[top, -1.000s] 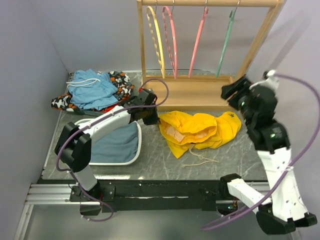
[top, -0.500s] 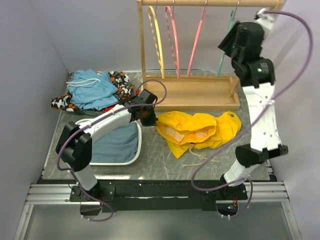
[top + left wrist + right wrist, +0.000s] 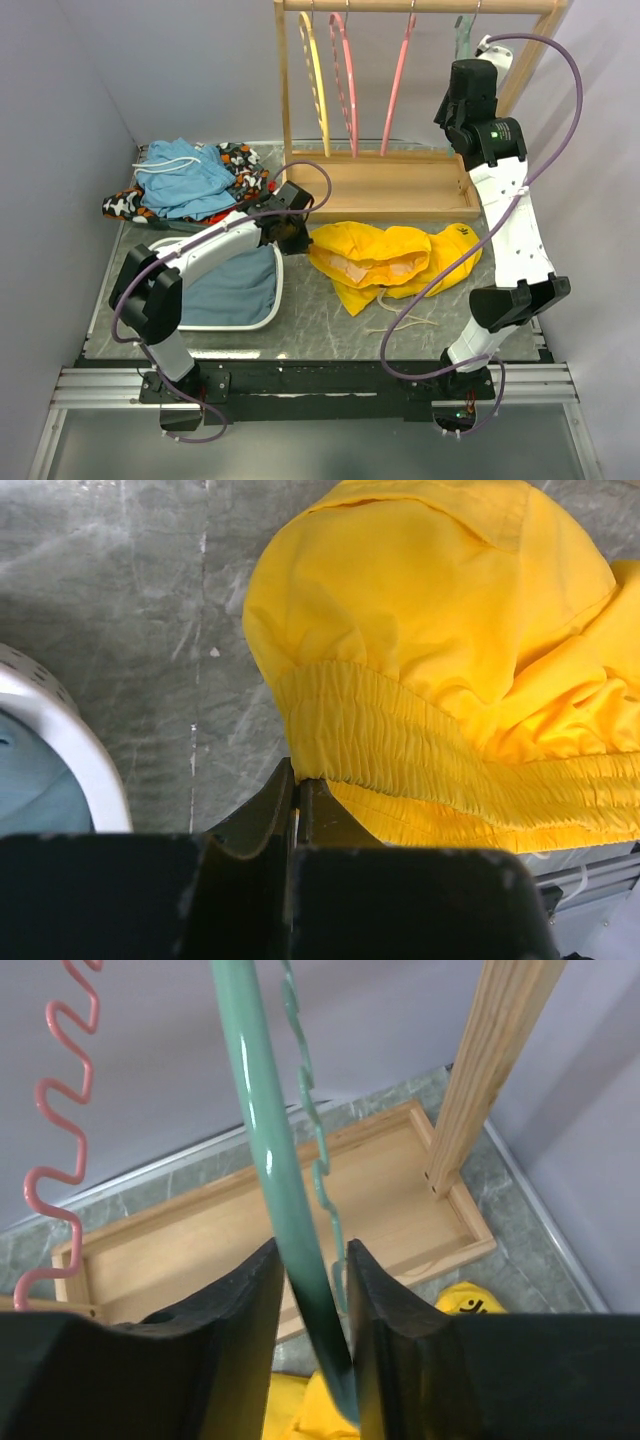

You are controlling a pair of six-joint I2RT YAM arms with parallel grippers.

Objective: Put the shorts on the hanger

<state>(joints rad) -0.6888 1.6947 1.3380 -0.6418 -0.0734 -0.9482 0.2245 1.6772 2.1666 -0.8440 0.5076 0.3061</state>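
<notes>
From here I see my left gripper pinched shut on the gathered waistband of the bright yellow fabric shorts. They lie crumpled on the grey marbled tabletop just in front of the wooden rack, their white drawstring trailing toward the arm bases. My right gripper is up near the rail, its fingers closing around one arm of the slim pale teal plastic hanger, which hangs at the rack's right end beside a pink hanger.
</notes>
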